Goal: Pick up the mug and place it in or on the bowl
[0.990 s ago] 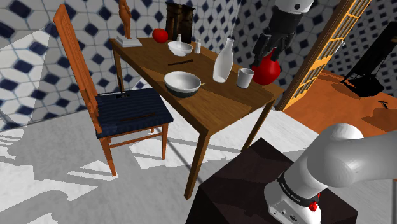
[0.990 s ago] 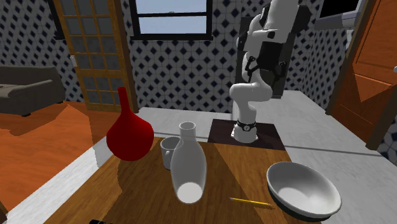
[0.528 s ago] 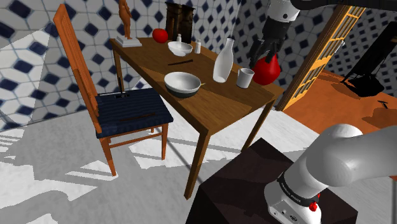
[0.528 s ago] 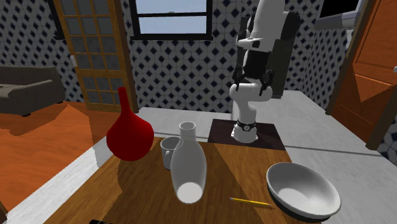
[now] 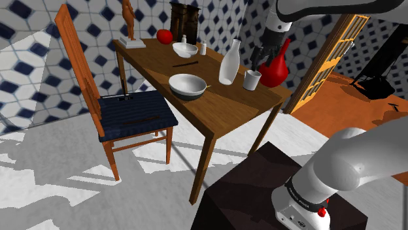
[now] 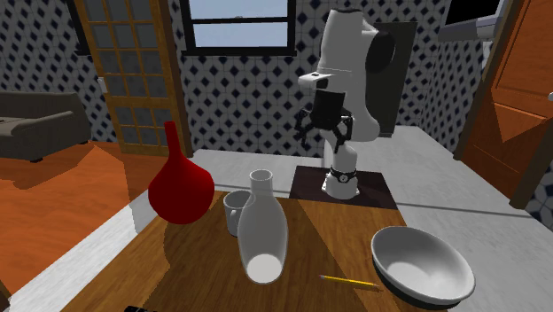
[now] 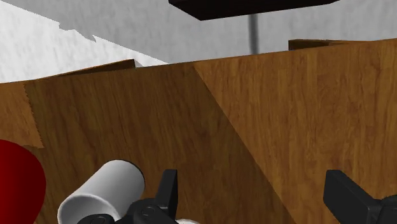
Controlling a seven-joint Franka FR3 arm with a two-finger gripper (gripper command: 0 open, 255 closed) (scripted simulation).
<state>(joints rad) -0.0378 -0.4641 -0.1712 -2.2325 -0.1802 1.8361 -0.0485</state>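
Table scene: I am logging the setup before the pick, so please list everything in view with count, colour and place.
table: one, brown wood
mug: one, white, on the table
red vase: one, red, next to the mug
tall vase: one, white, beside the mug
large bowl: one, white, near the table's chair-side edge
small bowl: one, white, table's end farthest from the stand
pencil: one, yellow, beside the large bowl
chair: one, wood with dark blue seat, beside the table
stand: one, dark, on the floor
arm: one, white, on the stand
tool: one, black, open, in the air near the mug
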